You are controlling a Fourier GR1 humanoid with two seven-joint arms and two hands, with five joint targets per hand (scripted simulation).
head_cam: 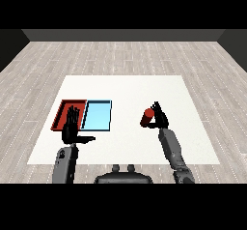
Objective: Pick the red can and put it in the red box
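The red can (147,116) is at the right of the table's middle, standing upright, with my right hand (159,117) curled round it from the right side. The red tray (64,109) lies at the table's left, next to the light blue tray (98,116). My left hand (72,126) is raised with straight fingers over the red tray's near right part, thumb pointing right, holding nothing. It hides part of that tray. The can is well to the right of both trays.
The white table (125,86) stretches behind and to the right of the trays. My right forearm (171,149) comes in from the lower right, my left forearm (65,164) from the lower left.
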